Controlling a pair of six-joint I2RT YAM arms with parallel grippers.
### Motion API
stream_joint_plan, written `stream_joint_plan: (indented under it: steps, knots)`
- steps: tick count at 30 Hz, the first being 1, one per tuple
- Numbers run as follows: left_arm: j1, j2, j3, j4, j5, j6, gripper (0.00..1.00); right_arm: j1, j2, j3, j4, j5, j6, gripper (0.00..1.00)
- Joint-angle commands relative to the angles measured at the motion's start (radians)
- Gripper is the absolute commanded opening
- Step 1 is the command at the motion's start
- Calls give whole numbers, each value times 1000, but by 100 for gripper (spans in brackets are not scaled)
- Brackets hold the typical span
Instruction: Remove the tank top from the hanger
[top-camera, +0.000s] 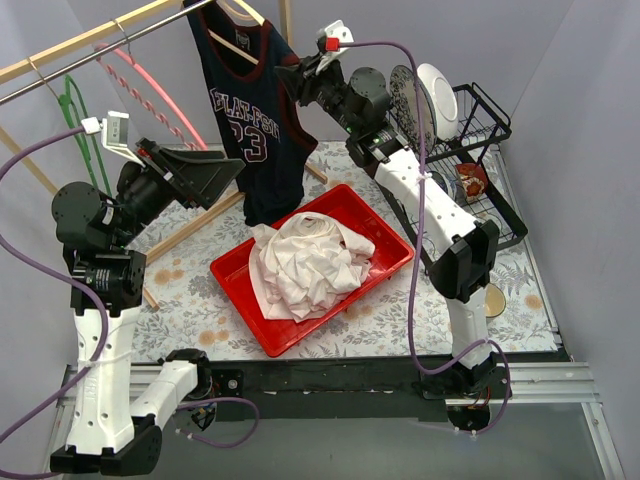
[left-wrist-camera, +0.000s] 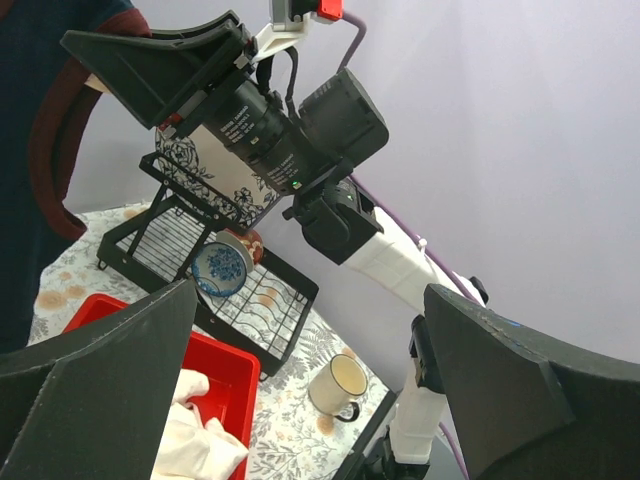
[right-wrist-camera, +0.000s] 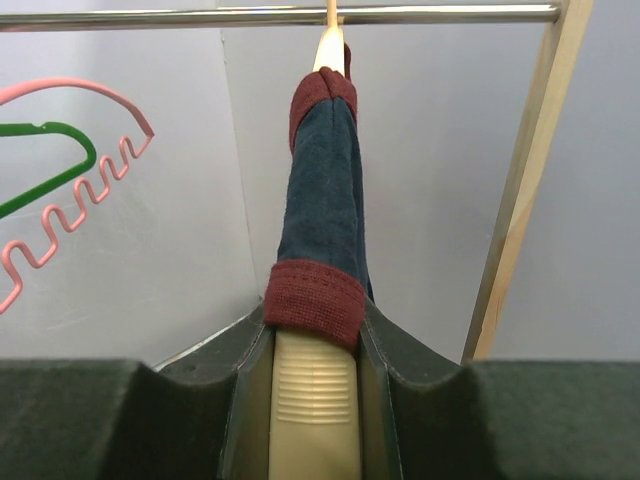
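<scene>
Tank top (top-camera: 250, 130) hanger (right-wrist-camera: 312, 400) pinched in R fingers (right-wrist-camera: 382, 400), arm raised.

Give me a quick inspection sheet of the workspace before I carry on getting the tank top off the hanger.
Surface: floral-patterned tabletop, no spills seen.
Job's things: navy tank top with maroon trim hangs on the cream plastic hanger, on the metal rail.
Clutter: red plastic tray holding a crumpled white cloth; black wire dish rack with a white plate; pale mug; empty pink hanger and green hanger on the rail.
Grippers: left gripper open and empty; right gripper closed on the hanger's end, at the strap hem.
Cables: purple cable loops off each wrist; no snag seen.
Surroundings: plain grey walls; wooden frame post.
</scene>
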Motion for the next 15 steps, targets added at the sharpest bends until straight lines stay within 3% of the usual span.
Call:
stream_joint_plan:
  steps: [1, 15]
  knots:
    - [-1, -6, 30, 13, -20, 11, 98, 3, -113, 7, 213, 1, -15, 1]
    - [-1, 83, 187, -77, -112, 67, 98, 2, -265, -165, 84, 15, -45, 1]
